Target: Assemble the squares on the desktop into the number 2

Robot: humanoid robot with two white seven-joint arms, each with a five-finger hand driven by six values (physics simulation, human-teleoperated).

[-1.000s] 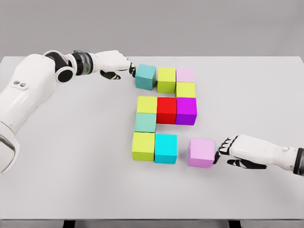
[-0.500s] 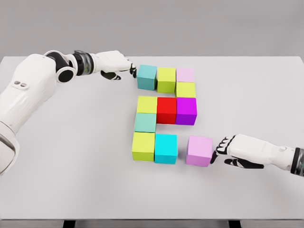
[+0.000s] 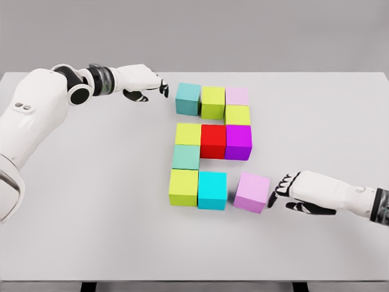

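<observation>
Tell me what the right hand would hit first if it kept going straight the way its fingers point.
The right hand points left, and its fingertips are right beside the lilac cube at the bottom row's end. That cube comes first; whether they already touch is hard to tell. Beyond it sits the cyan cube.

White table (image 3: 91, 231), plain grey wall (image 3: 194, 30) behind.

White arms (image 3: 30, 121), grey-black wrist joints, white hands, black fingertips (image 3: 163, 89)
</observation>
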